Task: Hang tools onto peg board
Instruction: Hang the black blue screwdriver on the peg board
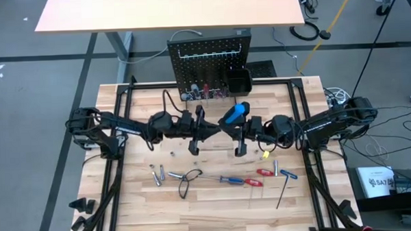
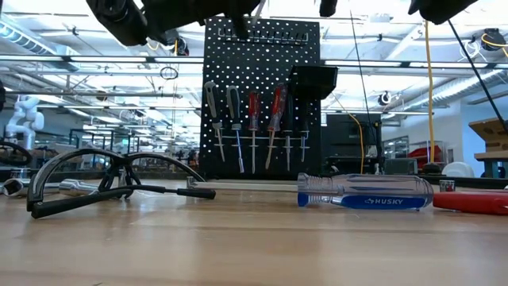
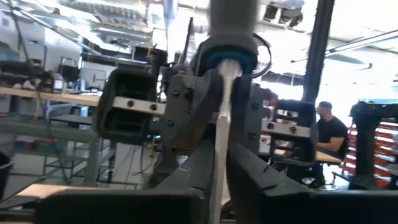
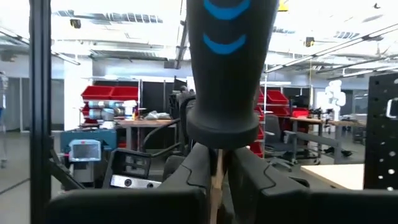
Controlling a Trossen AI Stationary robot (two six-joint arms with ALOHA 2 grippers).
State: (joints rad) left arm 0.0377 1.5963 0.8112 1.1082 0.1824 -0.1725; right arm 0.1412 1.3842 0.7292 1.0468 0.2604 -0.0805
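We see both arms meeting above the middle of the table (image 1: 126,200), well in front of the board (image 1: 209,60). The right gripper (image 4: 217,171) has its fingers narrowed onto the metal shaft of a screwdriver (image 1: 234,114) whose black-and-blue handle rises just above them. In the left wrist view that same shaft runs down between the left gripper's (image 3: 219,180) fingers, which stand close about it; whether they press it or have just let go we cannot tell. The board stands upright at the table's far edge, with a clear-handled driver (image 2: 211,107), a second clear one beside it, and two red ones (image 2: 254,111) hanging in a row, and a small black bin (image 2: 312,82) fixed at its right. On the near part of the table lie more tools: a pair of black-framed glasses, two small silver bits (image 1: 157,177), a clear-and-blue driver (image 1: 238,180), a red-handled tool, a small red driver (image 1: 264,172) and a thin blue-handled hex key (image 1: 283,193). In the low view a clear-and-blue driver (image 2: 365,192) lies nearest, touching the tabletop. A seated person (image 3: 326,140) shows in the room beyond.
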